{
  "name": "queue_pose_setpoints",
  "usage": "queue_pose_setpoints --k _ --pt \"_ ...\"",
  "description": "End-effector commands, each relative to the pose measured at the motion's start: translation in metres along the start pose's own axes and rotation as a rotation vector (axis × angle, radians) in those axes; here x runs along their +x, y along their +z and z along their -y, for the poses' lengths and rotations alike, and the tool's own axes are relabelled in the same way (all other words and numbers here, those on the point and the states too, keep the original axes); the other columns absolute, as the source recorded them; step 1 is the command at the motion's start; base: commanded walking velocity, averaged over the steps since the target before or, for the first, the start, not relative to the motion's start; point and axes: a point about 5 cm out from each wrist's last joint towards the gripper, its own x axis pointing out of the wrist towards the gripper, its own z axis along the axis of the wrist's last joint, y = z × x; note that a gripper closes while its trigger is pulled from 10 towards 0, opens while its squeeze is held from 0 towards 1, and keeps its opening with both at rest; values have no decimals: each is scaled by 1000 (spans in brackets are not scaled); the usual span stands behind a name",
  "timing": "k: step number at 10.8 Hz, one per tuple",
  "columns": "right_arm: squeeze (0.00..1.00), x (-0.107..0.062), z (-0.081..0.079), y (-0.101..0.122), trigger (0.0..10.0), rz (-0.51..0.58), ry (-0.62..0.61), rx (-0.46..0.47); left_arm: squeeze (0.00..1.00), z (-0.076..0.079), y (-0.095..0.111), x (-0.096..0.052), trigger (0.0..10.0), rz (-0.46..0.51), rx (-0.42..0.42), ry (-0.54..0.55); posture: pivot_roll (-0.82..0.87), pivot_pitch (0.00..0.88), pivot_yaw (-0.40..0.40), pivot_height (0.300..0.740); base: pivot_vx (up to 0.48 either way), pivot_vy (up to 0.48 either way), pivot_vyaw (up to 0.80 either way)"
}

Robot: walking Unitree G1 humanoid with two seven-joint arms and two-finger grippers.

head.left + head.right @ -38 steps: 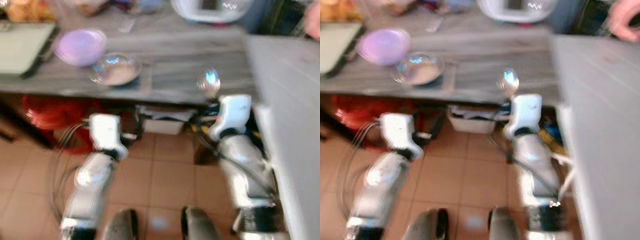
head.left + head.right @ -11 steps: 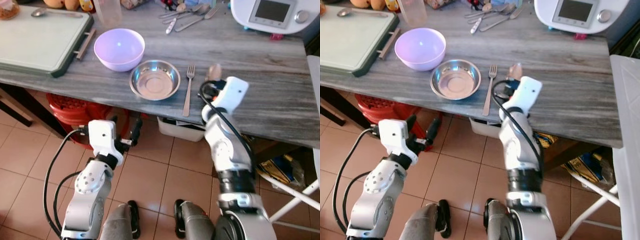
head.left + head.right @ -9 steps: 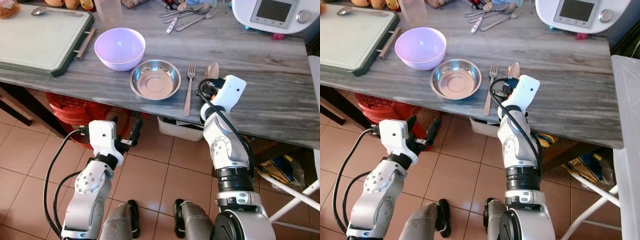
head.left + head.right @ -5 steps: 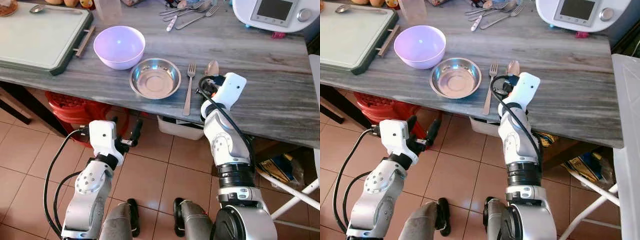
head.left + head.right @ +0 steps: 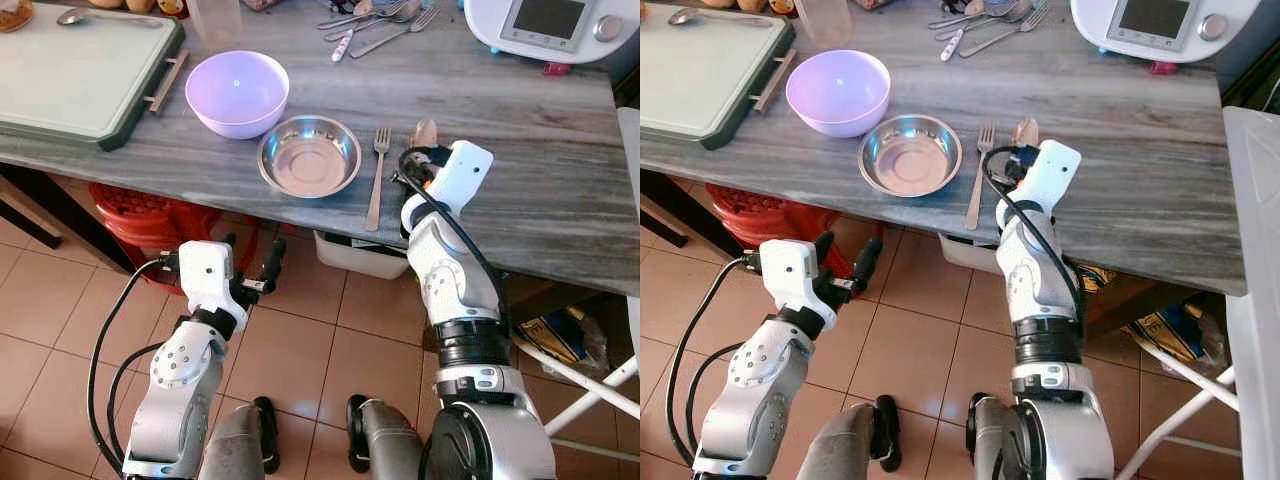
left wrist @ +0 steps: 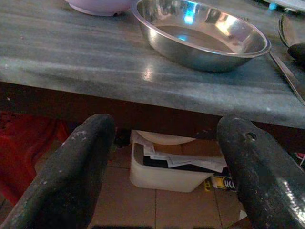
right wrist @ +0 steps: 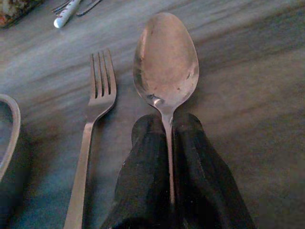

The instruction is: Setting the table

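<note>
Two black fingers of the right gripper (image 7: pixel 167 157) pinch the spoon (image 7: pixel 165 67) just right of the fork (image 7: pixel 90 129), mid-frame. It should lower gently, straight alongside, then let go. Lower left, the left gripper (image 6: pixel 167 157) hangs open.

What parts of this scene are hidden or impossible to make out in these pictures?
- Spoon handle: right wrist view, clamped between the right pincer fingers.
- White appliance: eye views, top edge cuts it.
- Cutlery pile: eye views, too small to count.
- Purple bowl: left wrist view, top edge cuts it.
</note>
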Motion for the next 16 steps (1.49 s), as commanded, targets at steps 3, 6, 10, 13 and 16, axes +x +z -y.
queue_pose_setpoints --k 3,6,10,13,16 --pt "0 0 2 -11 10000 -49 -14 9 0 1 -1 -2 10000 -9 9 3 -37 267 -3 740 0 0 0" --pt "0 1 2 -11 10000 -48 -11 6 0 0 -1 -1 10000 -11 10 2 -36 265 -2 740 0 0 0" --pt "0 1 3 -12 10000 -40 -16 -3 0 1 -1 -1 10000 -13 13 -1 -34 264 1 740 0 0 0" --pt "0 2 4 -11 10000 -37 -16 -6 0 1 -2 -1 10000 -16 13 -1 -35 266 1 740 0 0 0" --pt "953 1 2 -13 10000 -38 4 2 0 1 -2 -1 10000 -17 15 1 -34 267 0 740 0 0 0"
